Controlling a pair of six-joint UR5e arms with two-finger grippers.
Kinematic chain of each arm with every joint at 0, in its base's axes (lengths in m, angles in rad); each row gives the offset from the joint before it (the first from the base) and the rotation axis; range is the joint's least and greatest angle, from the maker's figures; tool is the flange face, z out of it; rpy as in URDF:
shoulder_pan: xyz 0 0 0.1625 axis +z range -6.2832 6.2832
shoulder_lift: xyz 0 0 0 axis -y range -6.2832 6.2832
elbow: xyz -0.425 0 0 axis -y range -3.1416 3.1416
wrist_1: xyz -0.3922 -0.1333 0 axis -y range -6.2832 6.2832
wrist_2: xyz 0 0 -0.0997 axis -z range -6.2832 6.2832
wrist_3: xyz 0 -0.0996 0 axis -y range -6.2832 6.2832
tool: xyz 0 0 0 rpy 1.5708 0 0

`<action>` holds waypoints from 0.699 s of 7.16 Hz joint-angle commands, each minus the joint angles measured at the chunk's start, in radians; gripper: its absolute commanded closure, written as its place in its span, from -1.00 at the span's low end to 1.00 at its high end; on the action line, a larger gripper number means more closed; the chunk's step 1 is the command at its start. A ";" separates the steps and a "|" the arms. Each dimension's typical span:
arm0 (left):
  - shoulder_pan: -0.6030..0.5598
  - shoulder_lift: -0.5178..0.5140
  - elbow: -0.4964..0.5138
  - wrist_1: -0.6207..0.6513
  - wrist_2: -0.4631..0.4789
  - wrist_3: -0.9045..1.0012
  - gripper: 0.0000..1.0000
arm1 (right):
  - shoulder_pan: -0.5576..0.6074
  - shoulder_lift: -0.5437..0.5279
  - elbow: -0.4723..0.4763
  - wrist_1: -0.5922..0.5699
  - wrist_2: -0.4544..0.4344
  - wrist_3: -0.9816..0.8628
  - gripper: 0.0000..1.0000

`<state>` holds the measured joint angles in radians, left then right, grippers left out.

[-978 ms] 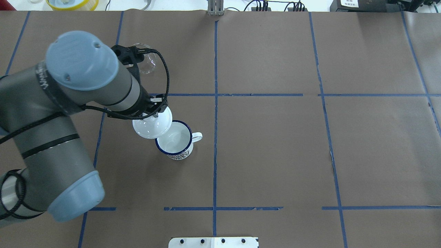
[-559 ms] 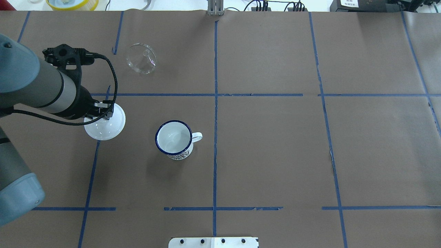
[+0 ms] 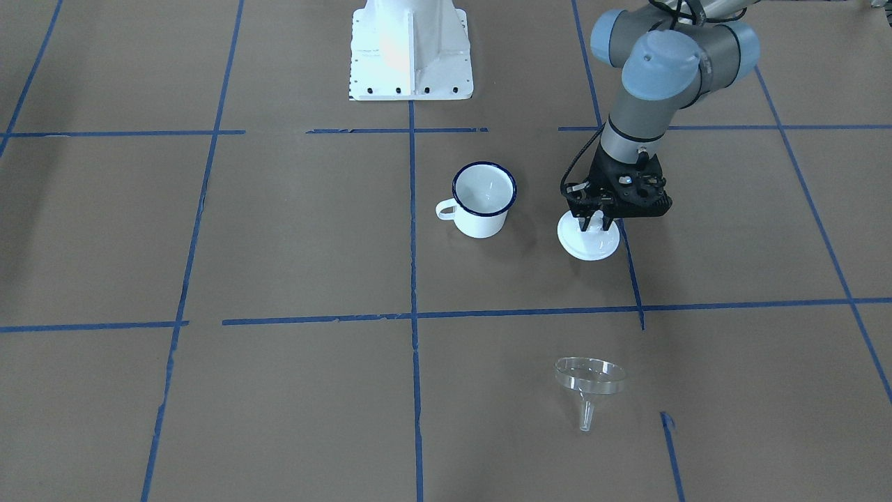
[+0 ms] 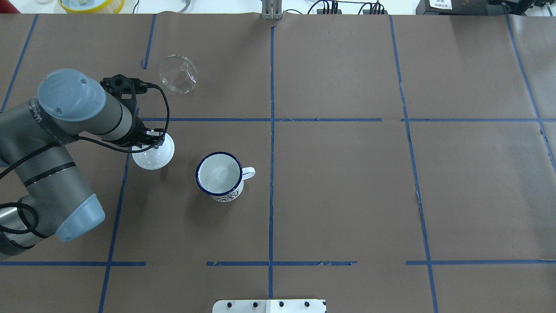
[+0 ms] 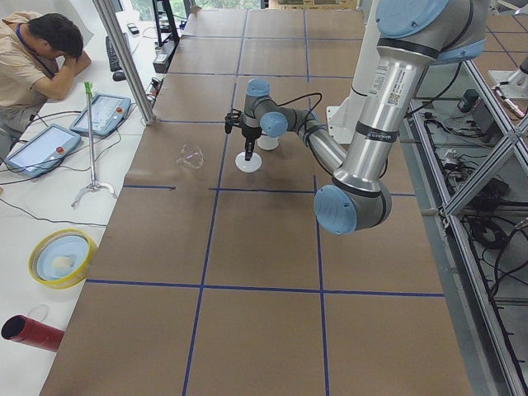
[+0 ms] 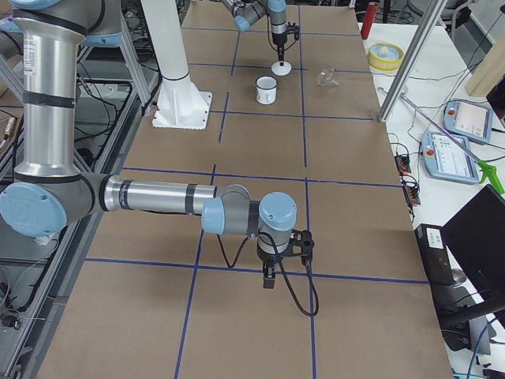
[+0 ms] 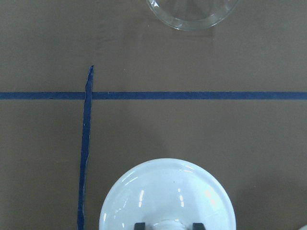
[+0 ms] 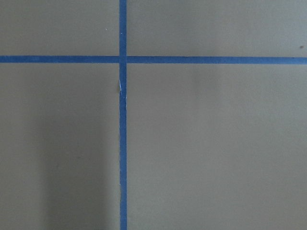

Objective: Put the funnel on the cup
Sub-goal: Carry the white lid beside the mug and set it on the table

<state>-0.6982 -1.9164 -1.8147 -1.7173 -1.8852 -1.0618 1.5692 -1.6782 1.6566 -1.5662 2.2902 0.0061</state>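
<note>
The clear funnel point(image 4: 178, 74) lies on its side on the brown table, far left; it also shows in the front view point(image 3: 589, 376) and at the top of the left wrist view point(image 7: 192, 12). The cup point(image 4: 218, 174), a white mug with a blue rim, stands upright and empty near the centre point(image 3: 484, 199). My left gripper point(image 4: 154, 142) is shut on the knob of a flat white lid point(image 4: 153, 157), left of the cup and low over the table point(image 3: 589, 244); I cannot tell whether the lid touches. My right gripper point(image 6: 268, 278) points down far from both; I cannot tell its state.
The robot's white base point(image 3: 411, 49) stands at the near table edge. A yellow bowl point(image 4: 91, 4) sits beyond the far edge. An operator point(image 5: 41, 49) sits at a side desk past a metal post point(image 5: 124, 58).
My left gripper carried the white lid from beside the cup's rim away to the left, then came back a little to the right and lower. The cup and funnel have not moved.
</note>
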 commanded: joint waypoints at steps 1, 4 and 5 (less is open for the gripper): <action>0.022 0.001 0.058 -0.044 0.000 0.005 1.00 | 0.000 0.000 0.000 0.000 0.000 0.000 -1.00; 0.023 0.001 0.058 -0.044 0.000 0.005 0.69 | 0.000 0.000 0.000 0.000 0.000 0.000 -1.00; 0.023 0.001 0.058 -0.042 0.000 0.000 -0.45 | 0.000 0.000 0.000 0.000 0.000 0.000 -1.00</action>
<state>-0.6754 -1.9160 -1.7570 -1.7605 -1.8853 -1.0579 1.5693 -1.6782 1.6566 -1.5662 2.2902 0.0061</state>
